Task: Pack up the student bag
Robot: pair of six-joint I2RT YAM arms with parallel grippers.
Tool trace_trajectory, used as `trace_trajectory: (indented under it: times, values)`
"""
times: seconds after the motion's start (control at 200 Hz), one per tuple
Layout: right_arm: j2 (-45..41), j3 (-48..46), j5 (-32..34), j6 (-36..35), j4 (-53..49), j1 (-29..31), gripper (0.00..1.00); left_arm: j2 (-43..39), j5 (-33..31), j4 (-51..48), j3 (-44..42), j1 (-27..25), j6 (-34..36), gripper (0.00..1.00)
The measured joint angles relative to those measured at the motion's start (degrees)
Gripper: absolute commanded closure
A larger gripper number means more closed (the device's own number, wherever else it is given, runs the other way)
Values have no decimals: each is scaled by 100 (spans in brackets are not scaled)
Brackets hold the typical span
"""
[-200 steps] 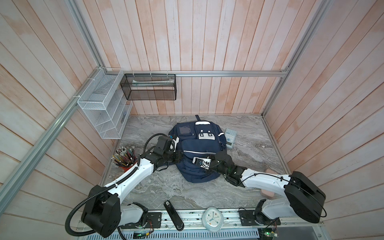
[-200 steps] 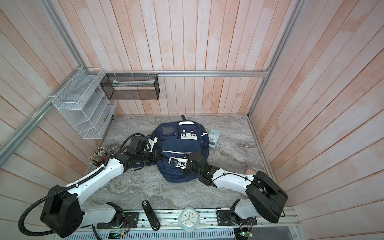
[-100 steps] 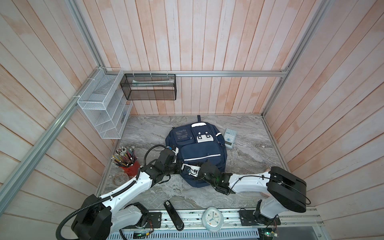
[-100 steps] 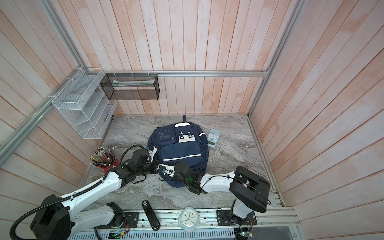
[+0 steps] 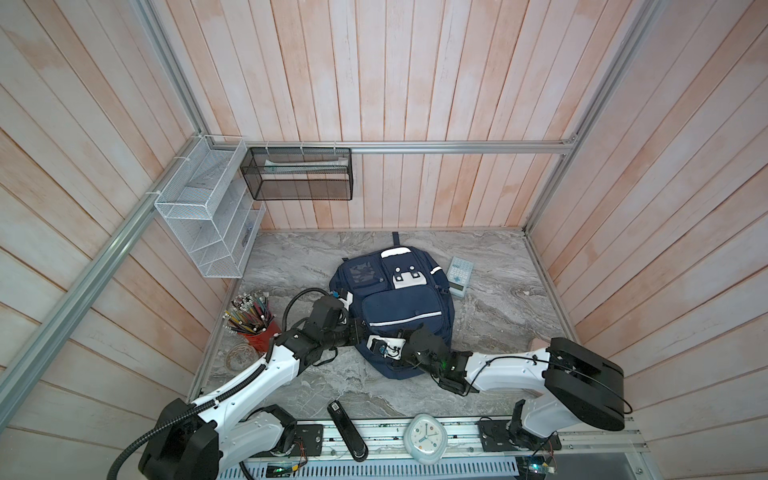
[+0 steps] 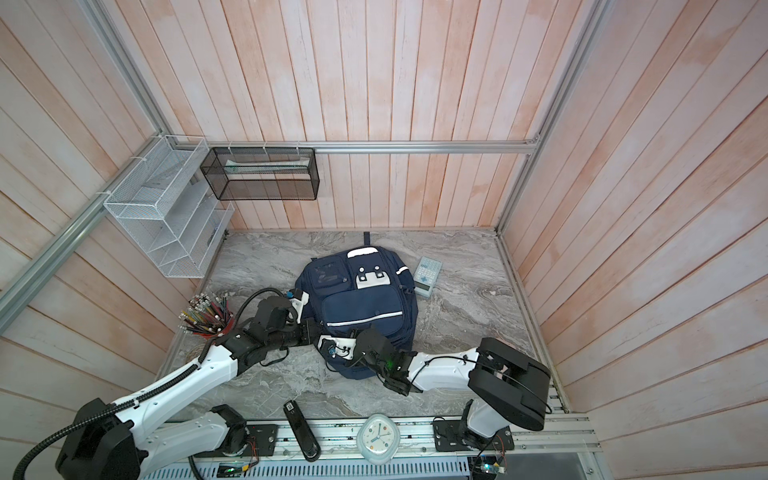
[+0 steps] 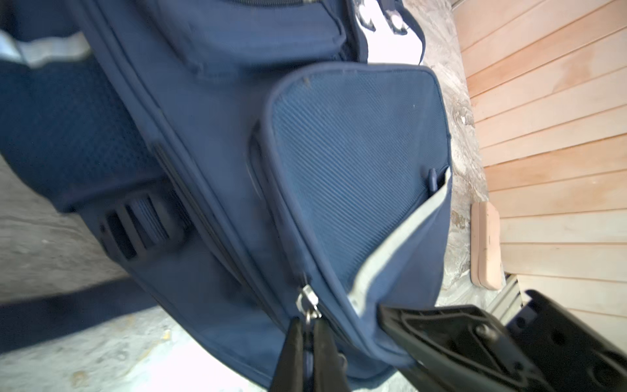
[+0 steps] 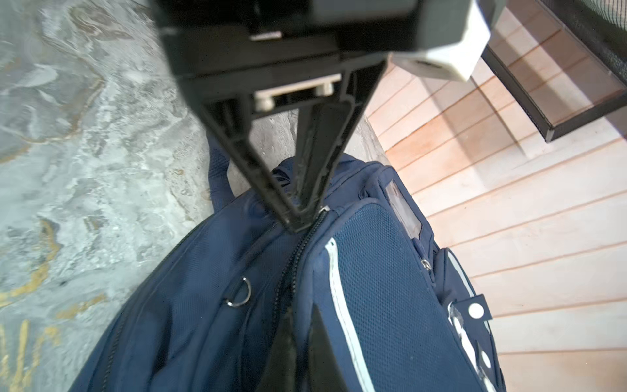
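Right of bag [image 5: 399, 307]: open marble [image 5: 498, 316], calculator [image 5: 460, 276] just beside its far corner, pink block by the right wall. Left of bag: pencil cup [image 5: 254, 328] plus left arm [image 5: 266, 372]. Behind bag: clear strip. Near end: right arm [image 5: 503, 370] blocks.

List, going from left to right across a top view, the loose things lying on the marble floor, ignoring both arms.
red cup of pencils → student bag → calculator → pink block
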Motion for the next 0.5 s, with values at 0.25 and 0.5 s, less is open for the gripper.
trace_trajectory:
  times: [0.25, 0.5]
  values:
    - [-369, -57, -688, -146, -216, -431, 100, 625, 1110, -376, 590, 533, 796, 93]
    - [-437, -125, -691, -208, -343, -505, 100, 798, 1239, -146, 538, 581, 1126, 78]
